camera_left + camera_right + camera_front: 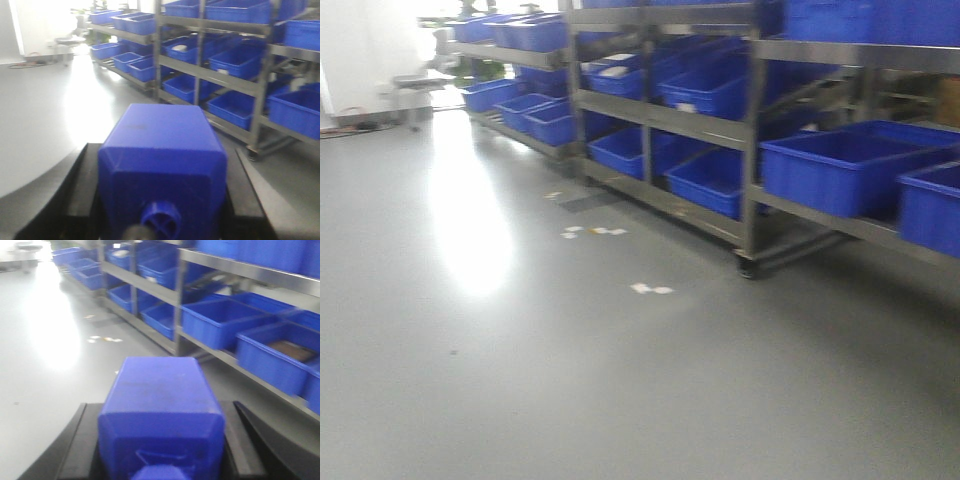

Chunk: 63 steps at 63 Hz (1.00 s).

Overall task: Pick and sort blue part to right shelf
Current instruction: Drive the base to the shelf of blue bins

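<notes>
Steel-framed right shelf (750, 140) w/ tiers of open blue plastic bins (840, 165) is seen at right, running near to far. Glossy grey floor (520, 380) in front is marked by white scraps (650, 289). Blue part (160, 170), square-bodied w/ sloped shoulders and ribbed round cap, is clamped betw. black fingers (80, 185) of left gripper (162, 150). A similar blue block (160, 395) is gripped by right gripper (160, 410).

The solid-blue plastic bottle-shaped block (162, 175) sits between the black fingers (75, 200) of the left pincer (162, 148). A second solid-blue plastic block (160, 425) sits between the right pincer's (159, 404) black fingers (245, 445). The steel-grey framed shelf (752, 150) carries bright blue plastic bins (840, 165). The glossy grey floor (570, 380) bears white flecks (651, 289)
</notes>
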Tool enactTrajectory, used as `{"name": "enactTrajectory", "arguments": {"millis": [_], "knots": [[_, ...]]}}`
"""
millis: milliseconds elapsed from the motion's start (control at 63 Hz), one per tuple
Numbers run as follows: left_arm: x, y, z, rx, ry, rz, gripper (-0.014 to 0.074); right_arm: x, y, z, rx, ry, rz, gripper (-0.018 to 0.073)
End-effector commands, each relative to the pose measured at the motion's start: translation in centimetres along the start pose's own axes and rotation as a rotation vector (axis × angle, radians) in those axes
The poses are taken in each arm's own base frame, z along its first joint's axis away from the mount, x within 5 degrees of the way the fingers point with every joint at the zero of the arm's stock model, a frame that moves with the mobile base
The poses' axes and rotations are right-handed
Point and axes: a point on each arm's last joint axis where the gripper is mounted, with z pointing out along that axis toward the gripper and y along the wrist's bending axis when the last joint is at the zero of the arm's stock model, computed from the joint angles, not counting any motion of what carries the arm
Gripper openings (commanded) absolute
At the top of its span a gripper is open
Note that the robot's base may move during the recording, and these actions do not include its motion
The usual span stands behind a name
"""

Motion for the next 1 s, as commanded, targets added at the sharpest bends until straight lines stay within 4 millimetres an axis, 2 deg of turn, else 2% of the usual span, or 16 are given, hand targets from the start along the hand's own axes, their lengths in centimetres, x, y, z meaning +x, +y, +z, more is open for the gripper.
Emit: {"name": "enactTrajectory", "arguments": {"millis": [0, 985], "knots": [[-1.75, -0.12, -0.21, 0.012, -0.115, 0.001, 0.0282, -1.83, 0.08, -0.12, -0.008, -0.123, -0.013, 0.0393], [-1.75, -0.12, -0.21, 0.012, -0.115, 0.001, 0.0282, -1.83, 0.08, -0.12, -0.008, -0.123, -0.013, 0.0393]]}}
